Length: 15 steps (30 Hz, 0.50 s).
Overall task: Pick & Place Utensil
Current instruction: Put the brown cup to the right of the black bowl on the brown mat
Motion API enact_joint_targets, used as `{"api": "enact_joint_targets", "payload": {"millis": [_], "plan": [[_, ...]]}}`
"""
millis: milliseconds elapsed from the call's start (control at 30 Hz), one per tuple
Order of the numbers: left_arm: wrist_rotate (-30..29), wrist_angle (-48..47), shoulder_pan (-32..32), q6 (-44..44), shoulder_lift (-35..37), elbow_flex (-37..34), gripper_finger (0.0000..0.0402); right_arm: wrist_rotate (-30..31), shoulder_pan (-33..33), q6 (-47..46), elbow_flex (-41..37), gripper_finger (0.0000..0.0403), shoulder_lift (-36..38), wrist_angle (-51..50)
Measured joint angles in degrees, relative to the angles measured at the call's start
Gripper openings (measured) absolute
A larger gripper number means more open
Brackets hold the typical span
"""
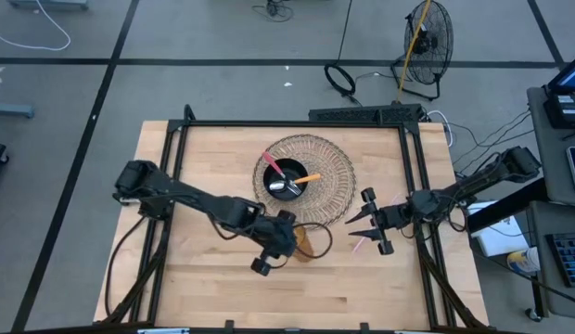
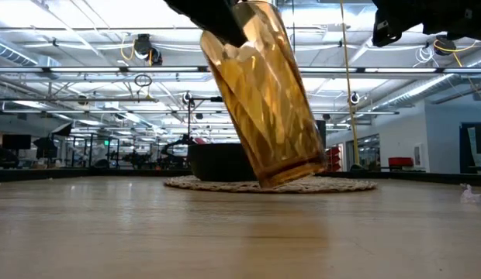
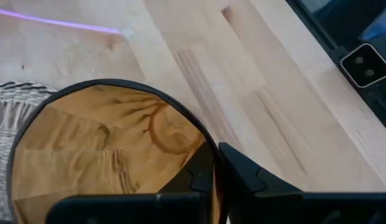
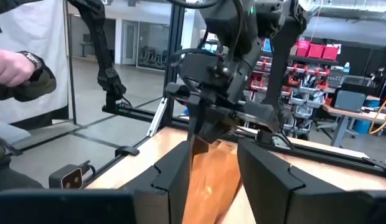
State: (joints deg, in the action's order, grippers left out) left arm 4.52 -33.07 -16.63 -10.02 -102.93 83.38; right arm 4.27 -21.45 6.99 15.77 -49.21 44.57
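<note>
While tilted above the worktop (image 1: 213, 269), hangs clear of the wood: amber glass (image 2: 264, 93), rim clamped in the left gripper (image 1: 280, 243) jaws, just in front of the woven mat (image 1: 336, 176). Resting on the left part of the mat: black bowl (image 1: 287, 179) with pink utensil (image 1: 272, 162) and orange utensil (image 1: 308, 177) inside. Hovering at the mat's right edge: right gripper (image 1: 362, 218), jaws apart, holding nothing. Lying on the wood just beside that gripper: pink stick (image 1: 359, 244). Beyond the frame in the right wrist view: a person's hand (image 4: 15, 67).
</note>
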Motion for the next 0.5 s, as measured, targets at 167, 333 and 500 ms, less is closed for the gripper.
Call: {"api": "enact_joint_targets", "payload": {"millis": [167,333,500], "plan": [[-0.03,-4.14,0.05,-0.11,-2.69,3.35,0.0026,0.02,0.00,-0.10,0.00,0.0132,0.02,-0.85],[0.47,-4.39,0.05,-0.42,-2.98,3.51,0.0007,0.07,-0.02,0.34,0.00,0.0132,0.04,-1.22],[-0.02,-4.34,0.03,-0.37,-2.98,3.51,0.0041,0.07,-0.02,0.35,0.00,0.0132,0.04,-1.49]]}}
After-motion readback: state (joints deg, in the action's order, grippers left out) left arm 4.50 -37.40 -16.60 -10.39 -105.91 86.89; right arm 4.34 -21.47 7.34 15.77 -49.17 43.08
